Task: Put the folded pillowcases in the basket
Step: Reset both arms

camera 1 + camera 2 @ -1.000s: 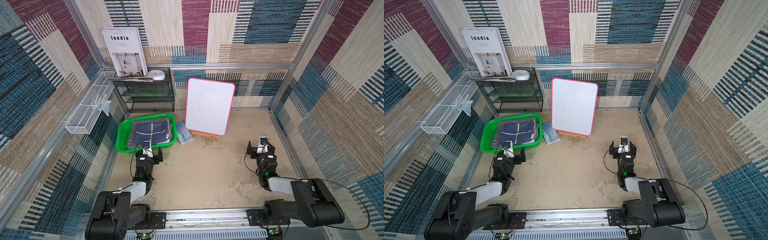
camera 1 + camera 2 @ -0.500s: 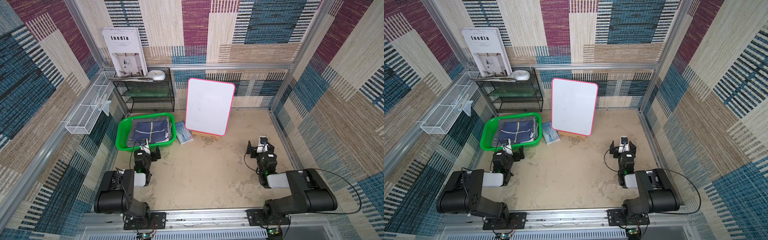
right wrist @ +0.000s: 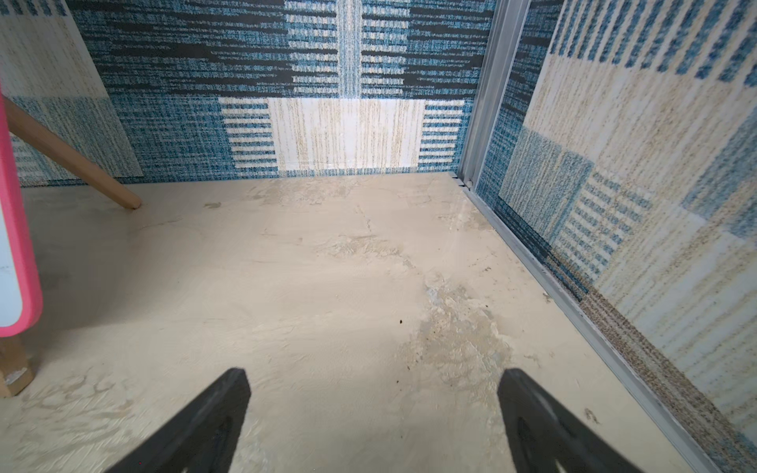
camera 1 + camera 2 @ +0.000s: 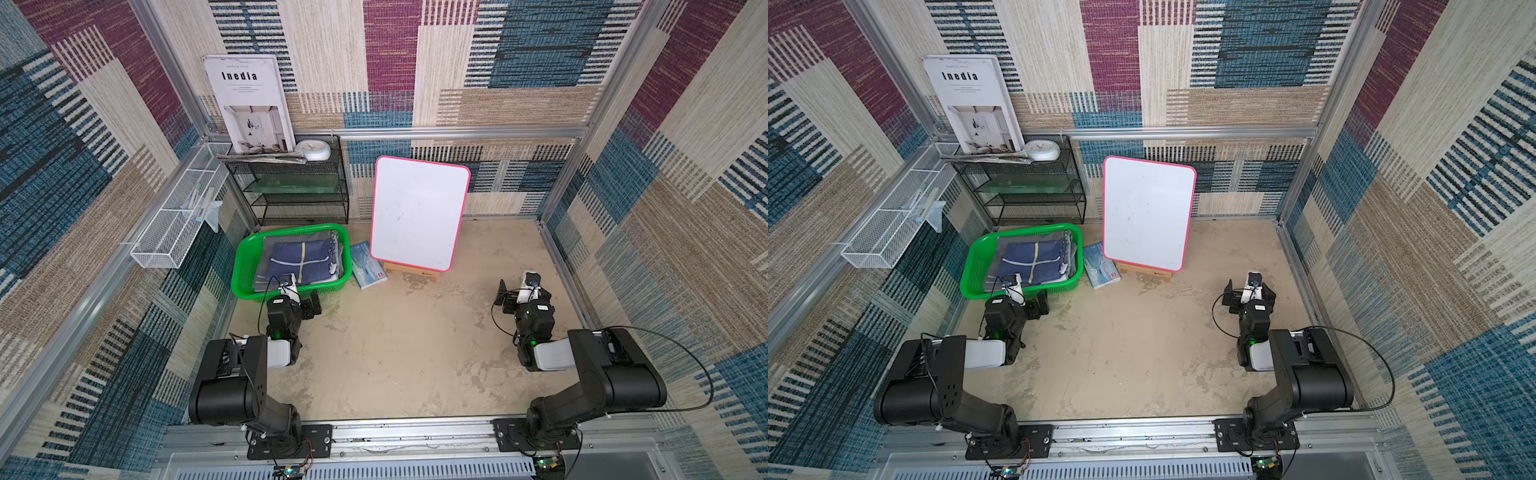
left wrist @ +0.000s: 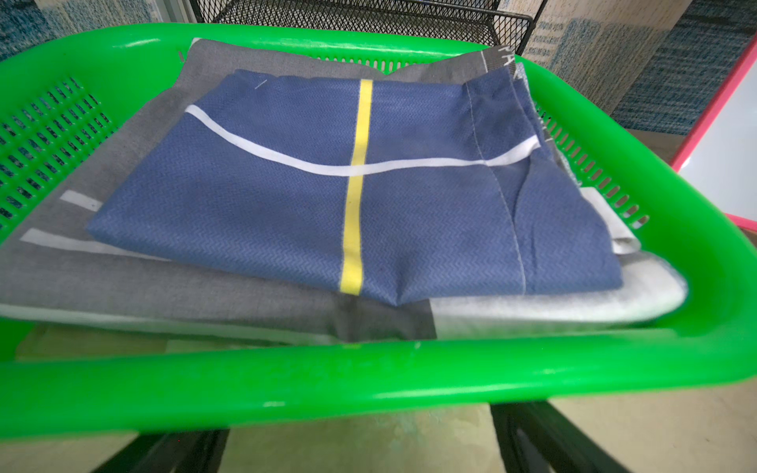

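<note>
Folded navy striped pillowcase [image 5: 348,184] lies inside bright green perforated plastic basket [image 5: 368,385]; task judged complete. Left end effector [image 5: 356,450], right end effector [image 3: 368,409] wide, empty.

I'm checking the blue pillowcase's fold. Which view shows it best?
The left wrist view: the blue pillowcase fills the frame, lying on grey cloth in the basket. Both top views show it small; the right wrist view misses it.
</note>
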Robot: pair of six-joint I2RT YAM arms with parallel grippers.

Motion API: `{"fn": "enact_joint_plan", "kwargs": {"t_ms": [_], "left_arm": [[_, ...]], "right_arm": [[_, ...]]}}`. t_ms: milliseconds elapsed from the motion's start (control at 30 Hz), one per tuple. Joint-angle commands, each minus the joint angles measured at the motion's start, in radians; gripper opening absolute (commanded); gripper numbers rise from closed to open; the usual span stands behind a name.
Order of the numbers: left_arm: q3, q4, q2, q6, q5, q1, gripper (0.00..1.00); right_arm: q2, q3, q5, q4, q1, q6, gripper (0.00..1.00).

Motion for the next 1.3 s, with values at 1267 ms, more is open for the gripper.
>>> {"fn": "enact_joint_plan", "kwargs": {"t_ms": [1267], "left_arm": [[0.021, -0.014, -0.001, 0.003, 0.020, 0.000, 0.99]], "right_arm": [[-0.015, -0.002, -0.016, 0.023, 0.001, 0.000, 1.00]]}}
